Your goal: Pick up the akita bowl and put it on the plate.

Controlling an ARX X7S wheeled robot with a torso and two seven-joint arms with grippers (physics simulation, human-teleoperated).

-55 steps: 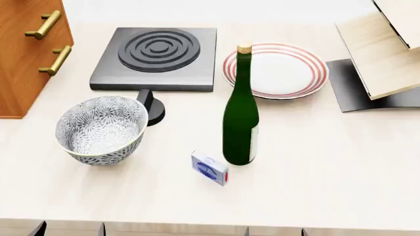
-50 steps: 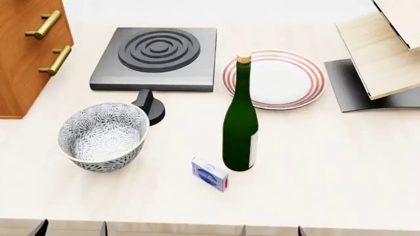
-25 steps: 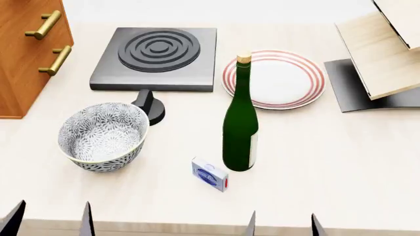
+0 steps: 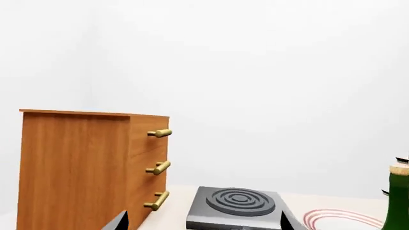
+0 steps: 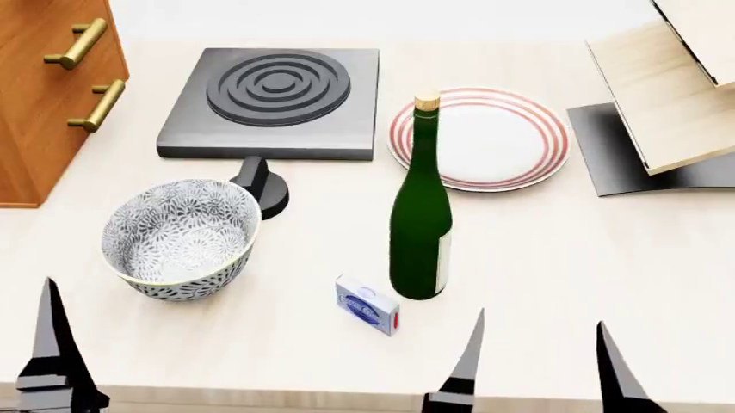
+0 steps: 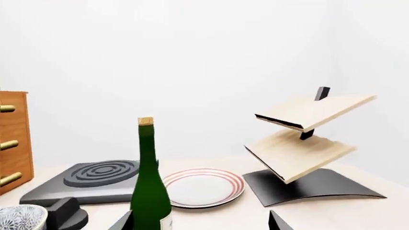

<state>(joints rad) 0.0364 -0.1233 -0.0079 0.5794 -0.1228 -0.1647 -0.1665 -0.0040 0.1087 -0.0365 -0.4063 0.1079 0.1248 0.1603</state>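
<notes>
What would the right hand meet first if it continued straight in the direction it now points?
Probably the tall green glass bottle, which stands just off the open right hand's line; beyond it lies the white red-ringed plate. Depth is unclear, so it might pass beside the bottle.

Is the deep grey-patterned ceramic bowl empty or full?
Empty. The head view looks into the deep grey-patterned ceramic bowl: only its floral inner wall shows.
</notes>
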